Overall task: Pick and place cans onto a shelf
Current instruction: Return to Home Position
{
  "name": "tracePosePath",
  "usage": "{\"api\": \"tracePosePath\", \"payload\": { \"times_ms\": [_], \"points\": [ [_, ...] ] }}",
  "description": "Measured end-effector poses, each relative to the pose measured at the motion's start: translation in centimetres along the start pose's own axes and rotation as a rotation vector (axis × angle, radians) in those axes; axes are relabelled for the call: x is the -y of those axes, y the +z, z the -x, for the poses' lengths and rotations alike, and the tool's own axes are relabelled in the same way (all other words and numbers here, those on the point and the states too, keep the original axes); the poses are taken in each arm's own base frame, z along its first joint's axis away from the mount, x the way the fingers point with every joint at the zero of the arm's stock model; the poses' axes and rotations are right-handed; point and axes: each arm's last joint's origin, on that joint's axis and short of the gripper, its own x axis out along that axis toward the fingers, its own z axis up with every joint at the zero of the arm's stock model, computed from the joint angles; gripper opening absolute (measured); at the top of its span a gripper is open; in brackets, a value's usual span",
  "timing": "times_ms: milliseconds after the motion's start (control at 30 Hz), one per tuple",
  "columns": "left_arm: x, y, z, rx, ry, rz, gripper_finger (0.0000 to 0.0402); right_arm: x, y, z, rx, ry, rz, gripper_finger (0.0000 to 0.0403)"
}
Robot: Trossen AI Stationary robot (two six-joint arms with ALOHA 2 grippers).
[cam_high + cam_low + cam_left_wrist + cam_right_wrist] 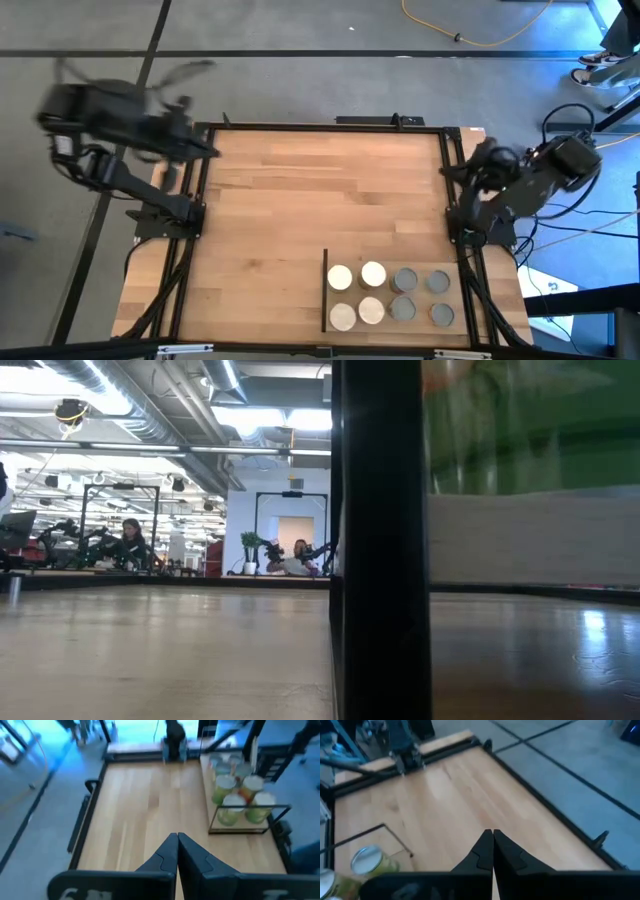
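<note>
Several cans (388,295) stand upright in two rows at the table's near right, cream tops on the left and grey tops on the right. They stand on the light-wood shelf, whose black strip (325,290) runs along its left edge. The left wrist view shows the cans (240,795) with green sides, one with some red. A green-sided can (367,861) shows in the right wrist view. My left gripper (177,840) is shut and empty over the table's far left corner (205,148). My right gripper (493,837) is shut and empty at the far right edge (460,170).
Black frame rails (190,250) run along the table's left, right and far edges. Bare wood (300,190) lies between the two arms. In the low view a black upright bar (380,540) stands close in front, with a blurred green and white surface (530,460) to its right. People sit far off in the room.
</note>
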Motion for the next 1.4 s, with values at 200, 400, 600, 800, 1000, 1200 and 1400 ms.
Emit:
{"api": "tracePosePath", "payload": {
  "times_ms": [200, 400, 600, 800, 1000, 1200, 1400],
  "points": [
    [-0.5, -3.6, 6.4, 0.154, -0.027, 0.011, 0.0000, 3.6, -0.8, 1.3, 0.038, 0.038, -0.014, 0.0002],
    [-0.6, -8.6, 11.0, 0.257, -0.113, 0.012, 0.0000, 5.8, -2.5, 1.5, 0.019, 0.172, 0.017, 0.0001],
    [-0.6, -12.6, 12.9, 0.382, -0.145, 0.010, 0.0000, 7.7, -3.0, 2.4, 0.192, 0.389, 0.114, 0.0001],
    [-0.3, -15.5, 12.8, 0.506, -0.240, -0.029, 0.0000, 9.9, -4.2, 3.3, 0.347, 0.652, 0.188, 0.0000],
    [0.2, -17.7, 10.2, 0.518, -0.326, -0.043, 0.0000, 11.1, -6.2, 2.8, 0.412, 0.737, 0.251, 0.0000],
    [0.7, -19.8, 7.1, 0.513, -0.374, -0.079, 0.0000, 11.6, -8.5, 1.6, 0.398, 0.740, 0.263, 0.0000],
    [0.8, -22.0, 5.9, 0.610, -0.375, -0.086, 0.0000, 12.3, -10.3, 0.7, 0.413, 0.767, 0.238, 0.0000]
  ]
}}
